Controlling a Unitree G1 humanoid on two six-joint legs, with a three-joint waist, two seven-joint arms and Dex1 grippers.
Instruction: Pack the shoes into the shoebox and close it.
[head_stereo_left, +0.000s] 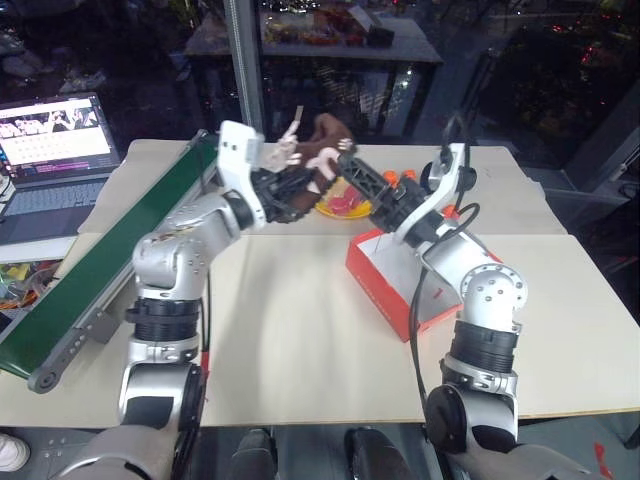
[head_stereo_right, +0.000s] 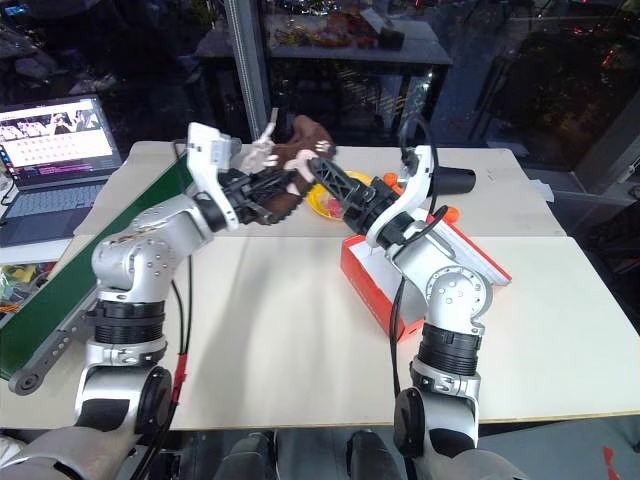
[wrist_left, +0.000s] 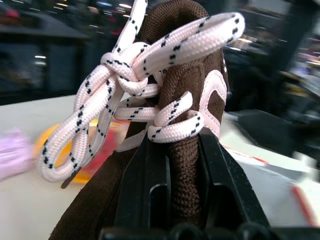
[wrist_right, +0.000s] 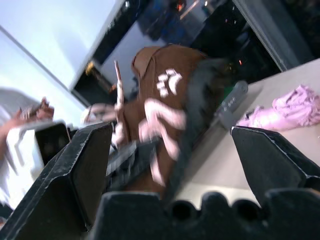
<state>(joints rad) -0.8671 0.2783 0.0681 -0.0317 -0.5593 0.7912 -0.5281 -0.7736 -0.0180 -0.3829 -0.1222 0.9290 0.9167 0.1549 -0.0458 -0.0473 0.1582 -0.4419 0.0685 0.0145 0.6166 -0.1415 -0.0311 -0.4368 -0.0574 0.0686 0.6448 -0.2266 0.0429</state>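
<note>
Above table (head_stereo_left: 300, 330), left pincer (head_stereo_left: 300, 190) half hides gripped shoe (head_stereo_left: 325, 150).

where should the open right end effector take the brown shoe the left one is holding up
Judging by its pose, take the brown shoe across its free heel and collar, coming from the robot's right. The left end effector already clamps the laced front, and the right end effector faces the shoe with its jaws spread wider than it.

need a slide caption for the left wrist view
Left gripper clamped on a dark brown shoe, its pale speckled laces hanging loose over the table.
</note>
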